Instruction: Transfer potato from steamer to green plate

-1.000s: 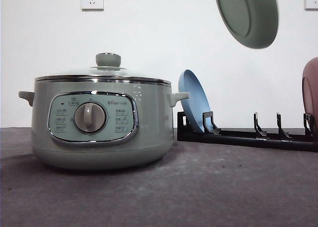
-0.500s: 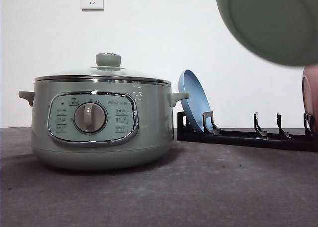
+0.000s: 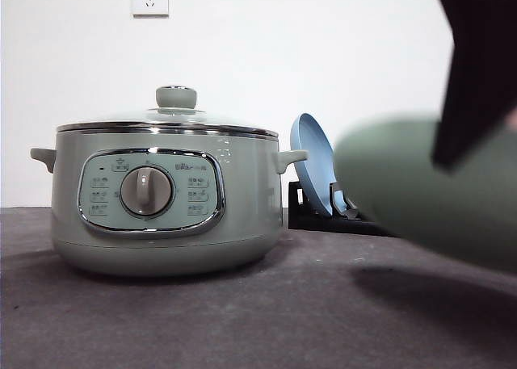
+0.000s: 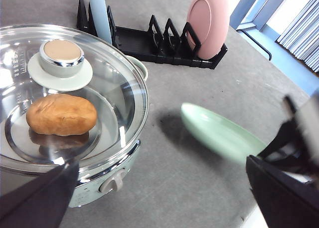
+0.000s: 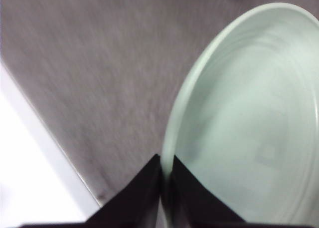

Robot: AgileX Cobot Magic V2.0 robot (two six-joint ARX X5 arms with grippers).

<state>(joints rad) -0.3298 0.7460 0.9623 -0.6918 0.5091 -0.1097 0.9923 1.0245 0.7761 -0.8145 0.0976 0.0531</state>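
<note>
Nearest you, your right gripper has its jaws clamped on the rim of the green plate, pinching the edge with the dish steeply tilted. In the front view the plate hangs low over the counter, not touching it, casting a shadow beneath. I judge you are carrying it down to set it beside the steamer, so the potato has a short trip.

Your left gripper hovers above the steamer, jaws wide apart and holding nothing, likely waiting to lift the lid.

The potato lies inside the steamer on a metal tray, under the glass lid, which is on. The lid's knob sits just above the potato in this view.

Farther back, a black rack holds a blue plate and a pink dish upright, well apart.
</note>
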